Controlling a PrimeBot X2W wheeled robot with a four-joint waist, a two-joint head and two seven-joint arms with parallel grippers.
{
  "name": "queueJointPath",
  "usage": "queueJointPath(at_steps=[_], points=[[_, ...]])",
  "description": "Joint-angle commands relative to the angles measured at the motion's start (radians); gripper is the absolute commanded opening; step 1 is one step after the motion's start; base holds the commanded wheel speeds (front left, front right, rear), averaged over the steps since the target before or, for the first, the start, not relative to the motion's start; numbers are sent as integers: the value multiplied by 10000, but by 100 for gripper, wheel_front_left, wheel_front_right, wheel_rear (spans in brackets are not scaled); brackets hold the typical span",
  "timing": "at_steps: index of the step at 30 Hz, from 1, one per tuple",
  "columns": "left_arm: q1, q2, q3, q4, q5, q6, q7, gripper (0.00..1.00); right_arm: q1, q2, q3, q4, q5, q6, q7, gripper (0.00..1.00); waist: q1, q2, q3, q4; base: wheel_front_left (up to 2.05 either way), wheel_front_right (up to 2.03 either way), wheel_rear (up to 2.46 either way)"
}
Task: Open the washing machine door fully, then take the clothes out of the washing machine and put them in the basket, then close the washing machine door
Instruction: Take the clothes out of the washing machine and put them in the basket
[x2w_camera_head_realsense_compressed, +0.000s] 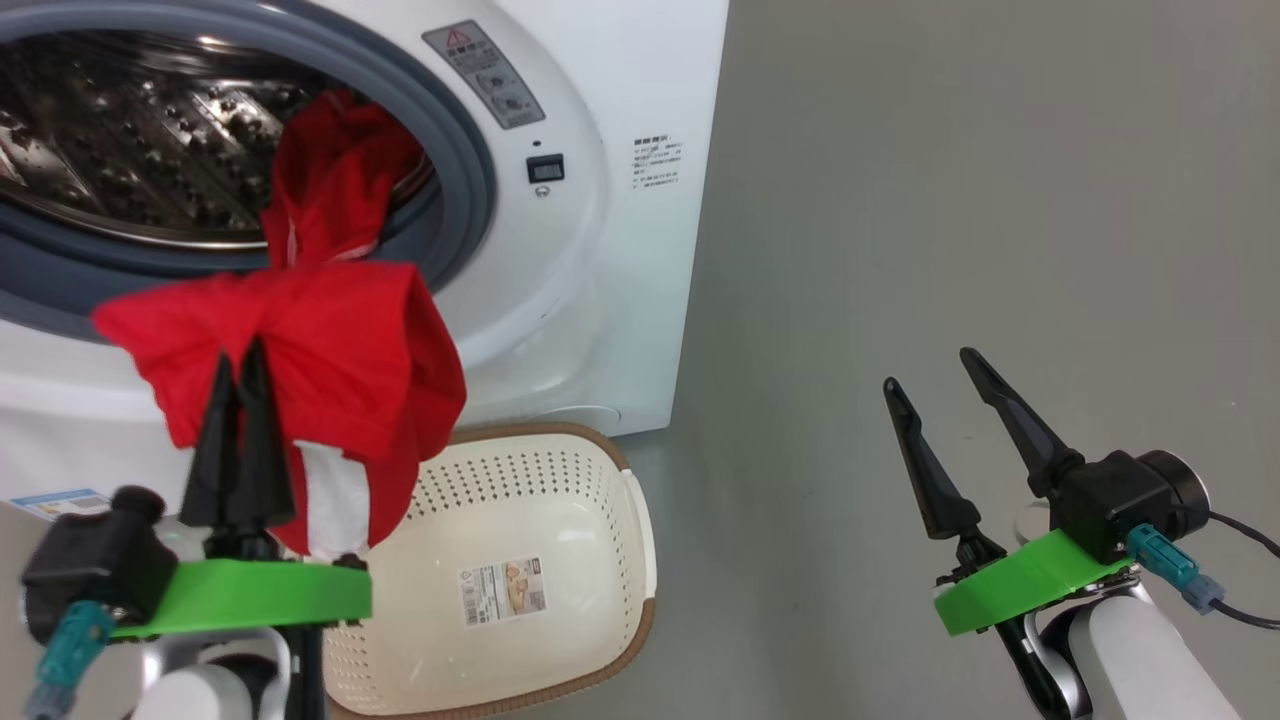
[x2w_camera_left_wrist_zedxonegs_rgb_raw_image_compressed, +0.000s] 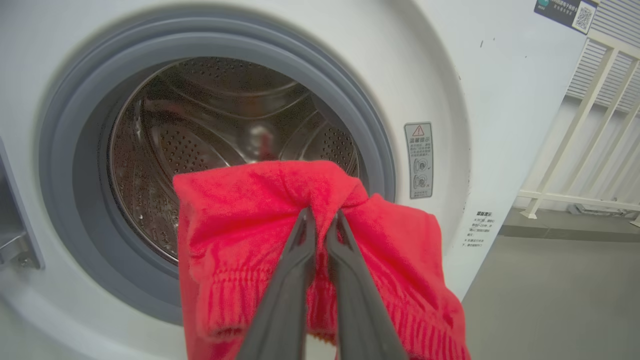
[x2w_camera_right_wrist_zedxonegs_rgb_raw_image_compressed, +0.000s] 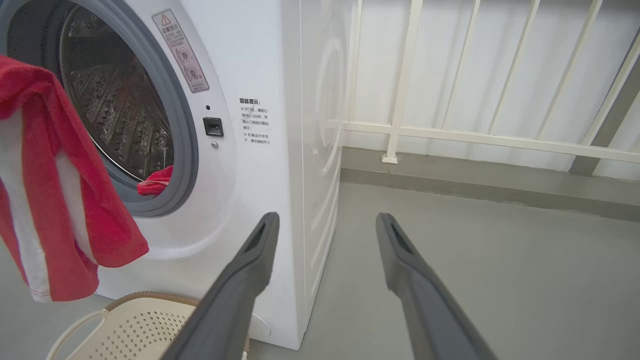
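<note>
My left gripper (x2w_camera_head_realsense_compressed: 240, 352) is shut on a red garment with white trim (x2w_camera_head_realsense_compressed: 320, 370), which hangs in the air in front of the washing machine (x2w_camera_head_realsense_compressed: 600, 250) and above the left part of the basket (x2w_camera_head_realsense_compressed: 560, 520). The wrist view shows the same gripper (x2w_camera_left_wrist_zedxonegs_rgb_raw_image_compressed: 321, 216) pinching the red cloth (x2w_camera_left_wrist_zedxonegs_rgb_raw_image_compressed: 240, 230) before the open drum (x2w_camera_left_wrist_zedxonegs_rgb_raw_image_compressed: 200, 135). Another red garment (x2w_camera_head_realsense_compressed: 335, 180) lies over the grey rubber ring, half out of the drum. The cream basket holds no clothes. My right gripper (x2w_camera_head_realsense_compressed: 930, 368) is open over bare floor to the right. The door is out of view.
Grey floor (x2w_camera_head_realsense_compressed: 950, 200) spreads to the right of the machine. A white railing (x2w_camera_right_wrist_zedxonegs_rgb_raw_image_compressed: 450, 135) stands behind it against the wall. The basket (x2w_camera_right_wrist_zedxonegs_rgb_raw_image_compressed: 130, 325) sits on the floor right at the machine's front.
</note>
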Motion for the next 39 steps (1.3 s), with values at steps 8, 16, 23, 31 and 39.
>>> queueJointPath(at_steps=[8,16,23,31,39], points=[[-163,-74,-377,1203,-93,82,57,0,-158,-78,187,-335,-69,46,-65,100,0,0,511,124,0,0,0],[-1267,-171,-647,4086,-625,-277,-127,0,-407,-175,300,-367,-42,46,-65,100,0,0,1117,143,0,0,0],[-2679,-223,-957,6879,-823,-638,-433,0,-694,-218,439,-389,-3,46,-65,100,0,0,1787,71,0,0,0],[-4092,-235,-1305,9292,-660,-816,-618,0,-1011,-212,614,-420,25,46,-65,100,0,0,2505,-86,0,0,0],[-5054,-250,-1454,11591,-712,-1032,-791,0,-1279,-172,804,-352,104,46,-65,100,0,0,2888,-353,0,0,0]])
